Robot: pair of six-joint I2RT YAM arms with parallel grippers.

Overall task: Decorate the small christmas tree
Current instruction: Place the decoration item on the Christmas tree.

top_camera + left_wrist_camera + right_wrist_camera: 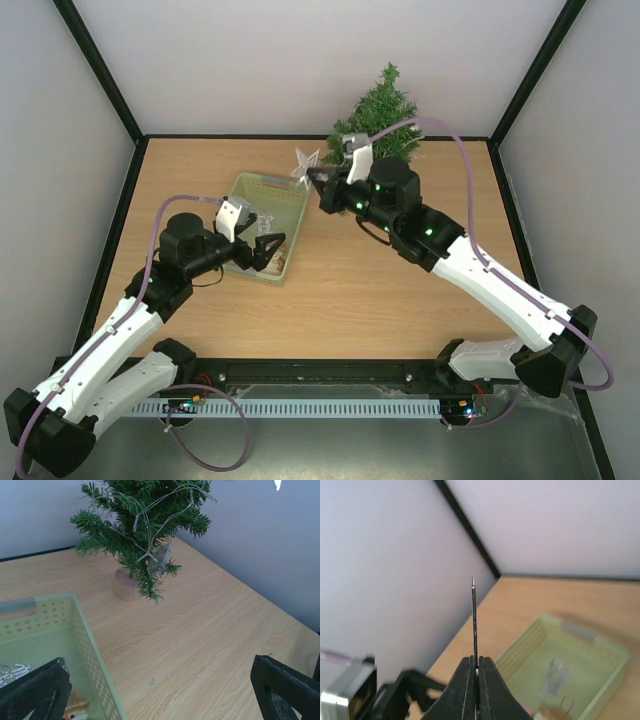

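The small christmas tree [378, 118] stands at the back of the table, wrapped in a light string; it also shows in the left wrist view [142, 522]. My right gripper [322, 183] is shut on a silver star ornament [306, 165], held in the air left of the tree above the basket's far corner. In the right wrist view the star [474, 620] shows edge-on between the shut fingers. My left gripper [272, 250] is open and empty over the near right part of the pale green basket [262, 190], its fingers [35, 690] astride the basket's wall.
The basket [600, 652] holds a silver ornament [555, 676] and a brown one [75, 705]. White walls with black frame posts enclose the table on three sides. The light string's grey battery box hangs from the tree [160, 560].
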